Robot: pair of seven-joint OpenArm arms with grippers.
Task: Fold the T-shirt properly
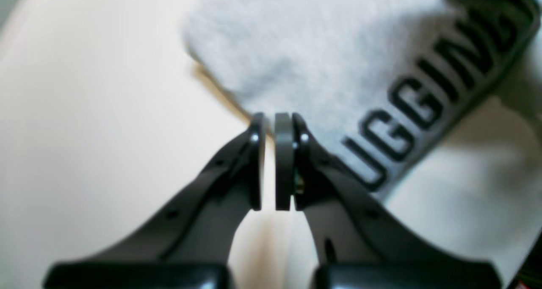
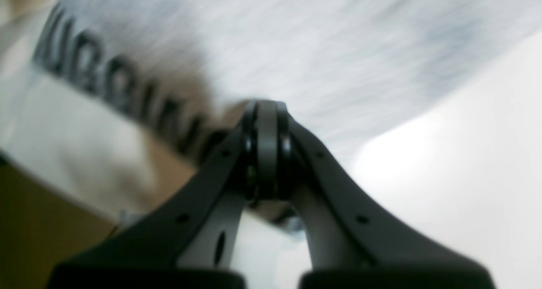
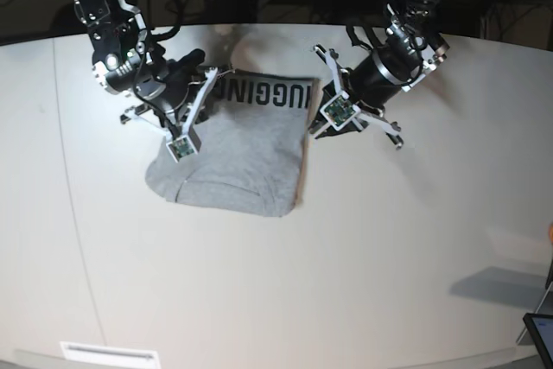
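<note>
1. Near the far middle of the white surface (image 3: 415, 239), the T-shirt (image 3: 238, 157) was seen lying partly folded into a compact grey block, with a band of black block lettering (image 3: 263, 94) exposed along its far edge.
2. The left gripper (image 1: 275, 123) was shown at the shirt's edge beside the lettered band. Its jaws stood nearly together, a thin bright slit remaining between them; no cloth could be made out in that slit, so the jaws were judged released or almost drawn together on nothing.
3. The right gripper (image 2: 266, 111) was shown at the opposite end of the lettered band. Its jaws were pressed fully together; the picture was blurred, and whether a fold of fabric was pinched between them could not be told.
4. The step in hand was judged to be a move of both grippers above the shirt, not a fold made from the lettered edge. Such a fold would be done well if both corners were taken at matching points, lifted level, and carried together across the block, so that the edges met squarely and no crease was dragged in.
5. Soft cotton was expected to sag between the two arms; light tension across the band was therefore advised.
</note>
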